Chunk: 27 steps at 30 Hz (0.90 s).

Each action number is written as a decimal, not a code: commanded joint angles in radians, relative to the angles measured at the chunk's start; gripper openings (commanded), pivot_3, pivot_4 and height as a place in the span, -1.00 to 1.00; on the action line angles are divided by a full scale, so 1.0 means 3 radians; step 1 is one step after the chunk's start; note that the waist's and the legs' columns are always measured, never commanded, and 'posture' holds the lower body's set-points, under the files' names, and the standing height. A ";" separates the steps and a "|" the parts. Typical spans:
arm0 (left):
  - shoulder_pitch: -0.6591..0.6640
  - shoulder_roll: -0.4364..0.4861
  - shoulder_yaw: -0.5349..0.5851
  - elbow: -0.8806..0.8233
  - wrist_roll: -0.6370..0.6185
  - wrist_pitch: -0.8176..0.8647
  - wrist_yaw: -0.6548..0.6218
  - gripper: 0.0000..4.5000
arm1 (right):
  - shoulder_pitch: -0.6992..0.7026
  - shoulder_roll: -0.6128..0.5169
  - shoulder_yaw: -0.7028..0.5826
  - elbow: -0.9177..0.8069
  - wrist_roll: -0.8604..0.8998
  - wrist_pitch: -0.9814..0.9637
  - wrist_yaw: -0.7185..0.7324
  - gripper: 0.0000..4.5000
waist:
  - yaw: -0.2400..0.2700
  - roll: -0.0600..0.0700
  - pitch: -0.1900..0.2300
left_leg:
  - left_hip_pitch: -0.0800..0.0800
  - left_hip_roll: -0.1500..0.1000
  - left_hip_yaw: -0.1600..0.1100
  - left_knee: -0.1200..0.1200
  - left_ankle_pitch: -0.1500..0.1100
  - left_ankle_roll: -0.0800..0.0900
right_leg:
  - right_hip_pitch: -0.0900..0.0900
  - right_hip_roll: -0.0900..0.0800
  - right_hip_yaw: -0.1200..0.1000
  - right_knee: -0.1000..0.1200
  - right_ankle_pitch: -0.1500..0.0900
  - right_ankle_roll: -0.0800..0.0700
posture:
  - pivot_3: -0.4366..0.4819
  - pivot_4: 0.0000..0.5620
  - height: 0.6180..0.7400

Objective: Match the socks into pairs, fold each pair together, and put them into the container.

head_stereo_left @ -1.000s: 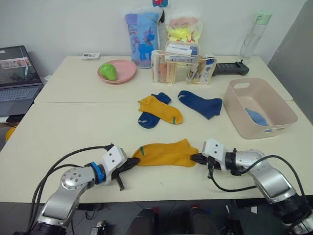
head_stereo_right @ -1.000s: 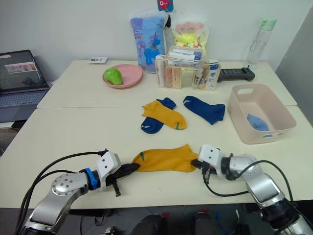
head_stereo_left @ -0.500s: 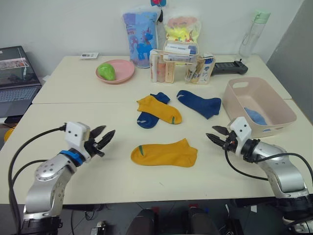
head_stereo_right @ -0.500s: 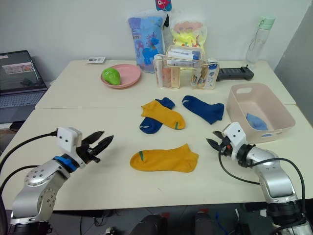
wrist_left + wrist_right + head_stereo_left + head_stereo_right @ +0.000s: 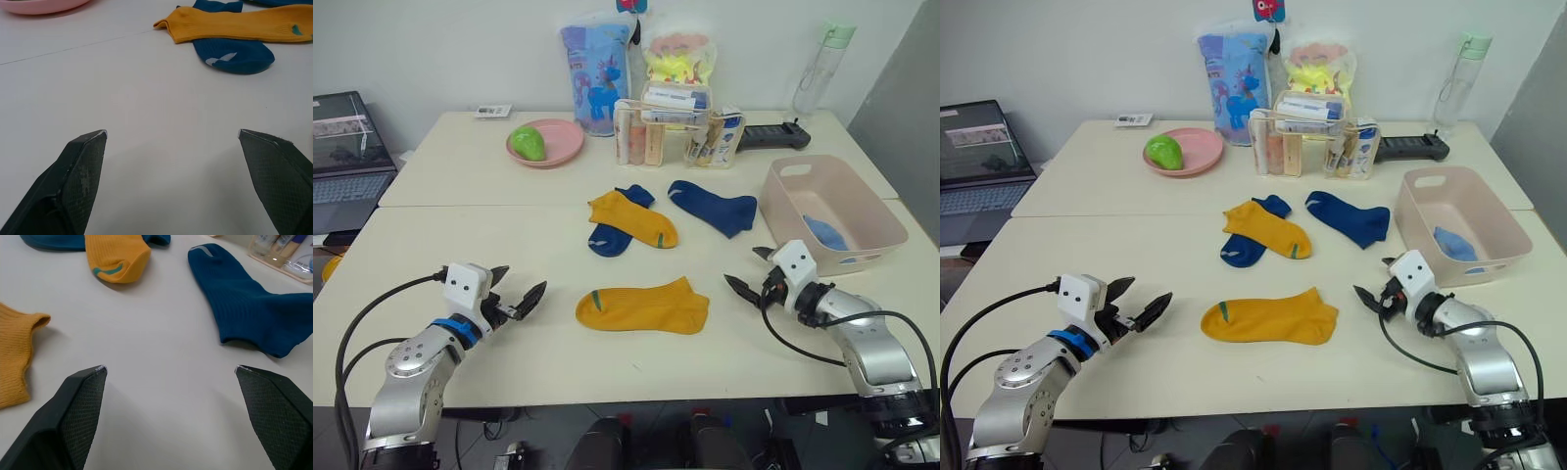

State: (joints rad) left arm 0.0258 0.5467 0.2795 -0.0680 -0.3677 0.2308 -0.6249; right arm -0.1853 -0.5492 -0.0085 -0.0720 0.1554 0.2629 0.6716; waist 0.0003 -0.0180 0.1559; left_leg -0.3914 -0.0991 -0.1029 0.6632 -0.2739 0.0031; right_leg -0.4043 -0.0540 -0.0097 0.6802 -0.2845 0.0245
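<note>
Pairing the mustard socks looks like your step in hand, so start from the worktop (image 5: pixel 460 230), a pale cream surface set against a white wall, with a laptop (image 5: pixel 347 147) off its left end. At its right side sits the pink container (image 5: pixel 879 223), with something light blue (image 5: pixel 824 233) already inside, most likely the blue pair. Along the back stand a clear organiser box (image 5: pixel 671 135), a pink plate (image 5: pixel 548 143) and a water bottle (image 5: pixel 820 67). Mid-worktop, one mustard sock (image 5: pixel 632 218) lies across a navy sock (image 5: pixel 610 235), with the second navy sock (image 5: pixel 715 207) just beside them. Nearer you, the other mustard sock (image 5: pixel 642 306) lies flat between both arms. Your left pincer (image 5: pixel 515 295) and right pincer (image 5: pixel 748 268) each stand wide open, holding nothing, well apart from that sock. Your next move calls for lifting one mustard sock onto its mate without dragging the navy one.
</note>
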 commanded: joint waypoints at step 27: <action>-0.0808 -0.0087 -0.0766 -0.0998 -0.0162 0.0645 -0.0173 1.00 | -0.2362 0.1162 0.0438 0.2390 -0.0152 0.0432 -0.0187 0.25 | -0.0085 0.0002 0.0001 | -0.0002 0.0002 0.0003 0.0000 0.0001 -0.0003 | -0.0005 0.0003 0.0000 0.0001 0.0004 -0.0007 | -0.05 -0.47 1.00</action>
State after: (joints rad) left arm -0.2076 0.5187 0.0435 -0.3250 -0.4104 0.4297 -0.6840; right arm -0.8571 -0.2071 0.1391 0.6423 0.1110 0.4272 0.6108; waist -0.0253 -0.0175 0.1562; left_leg -0.3918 -0.0985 -0.1020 0.6634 -0.2735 0.0024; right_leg -0.4059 -0.0532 -0.0097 0.6806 -0.2831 0.0224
